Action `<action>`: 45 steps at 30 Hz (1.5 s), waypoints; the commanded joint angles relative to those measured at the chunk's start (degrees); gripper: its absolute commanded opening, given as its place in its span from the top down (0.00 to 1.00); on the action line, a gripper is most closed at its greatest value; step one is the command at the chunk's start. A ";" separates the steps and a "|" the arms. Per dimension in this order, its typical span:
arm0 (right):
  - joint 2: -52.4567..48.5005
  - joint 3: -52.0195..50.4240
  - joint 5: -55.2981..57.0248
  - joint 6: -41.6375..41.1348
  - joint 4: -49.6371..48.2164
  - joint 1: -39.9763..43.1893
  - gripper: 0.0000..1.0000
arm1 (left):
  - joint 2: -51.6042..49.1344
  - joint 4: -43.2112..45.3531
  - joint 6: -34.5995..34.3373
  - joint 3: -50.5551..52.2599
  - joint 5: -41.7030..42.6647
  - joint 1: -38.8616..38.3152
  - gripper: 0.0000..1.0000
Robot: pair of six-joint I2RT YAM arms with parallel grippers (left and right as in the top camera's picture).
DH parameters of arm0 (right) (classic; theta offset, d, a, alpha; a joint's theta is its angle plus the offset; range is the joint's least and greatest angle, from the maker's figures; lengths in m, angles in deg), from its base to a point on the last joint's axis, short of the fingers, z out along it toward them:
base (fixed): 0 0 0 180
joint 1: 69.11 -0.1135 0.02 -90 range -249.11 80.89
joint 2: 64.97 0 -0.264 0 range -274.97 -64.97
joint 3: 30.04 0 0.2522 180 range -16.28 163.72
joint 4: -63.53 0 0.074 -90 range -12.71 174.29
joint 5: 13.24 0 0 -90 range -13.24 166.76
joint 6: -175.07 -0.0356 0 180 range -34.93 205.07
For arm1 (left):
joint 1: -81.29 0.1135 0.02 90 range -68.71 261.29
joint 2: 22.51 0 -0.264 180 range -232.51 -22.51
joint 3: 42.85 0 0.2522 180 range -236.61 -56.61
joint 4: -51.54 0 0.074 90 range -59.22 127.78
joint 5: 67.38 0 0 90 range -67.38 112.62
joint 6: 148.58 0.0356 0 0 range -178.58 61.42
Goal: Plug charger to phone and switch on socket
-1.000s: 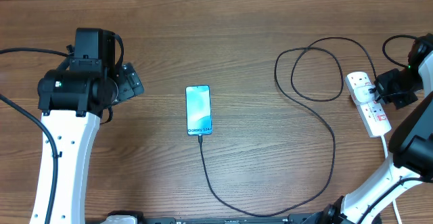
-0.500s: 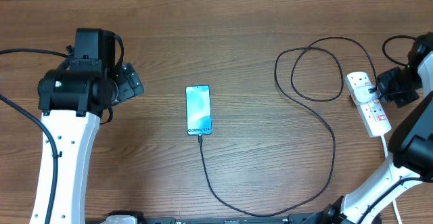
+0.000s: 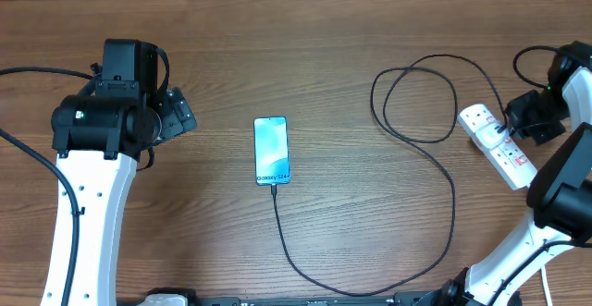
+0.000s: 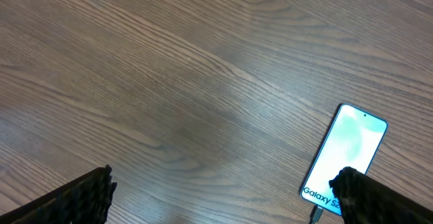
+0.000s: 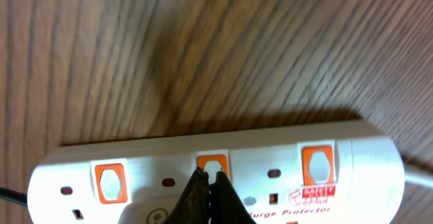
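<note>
**As shut jaws meet a switch (image 5: 213, 163) on the socket (image 3: 511, 163), the phone (image 3: 271, 151) lies cabled on the bench (image 3: 324, 66)**

Where the bench runs closest to the robot's base, the charger (image 3: 453, 200) curves along the front edge as a thin black line. One end climbs to the phone, and its small plug sits at the phone's lower edge. The phone lies flat near the middle of the bench, screen up and lit blue-teal, its long side running front to back.

To the phone's left, and well apart from it, the left arm (image 3: 102, 121) hangs over bare wood. The left jaws are spread wide and hold nothing. In the left wrist view the two black fingers (image 4: 84, 197) stand at opposite sides of the picture, with the phone showing beside the right one.

Farther back on the right, the charger rises, makes a loose loop and reaches the socket. This white strip lies at an angle near the bench's right side. The right jaws are closed, fingertips (image 5: 203, 197) pressed together with nothing between them. In the right wrist view they touch the lower edge of the middle of three orange-red switches. Whether that switch is pushed down, I cannot tell.
</note>
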 commanded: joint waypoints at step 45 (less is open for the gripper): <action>-3.85 4.33 -4.11 12.13 4.76 0.52 0.96 | 0.74 1.14 -0.76 -0.22 0.37 -0.33 0.00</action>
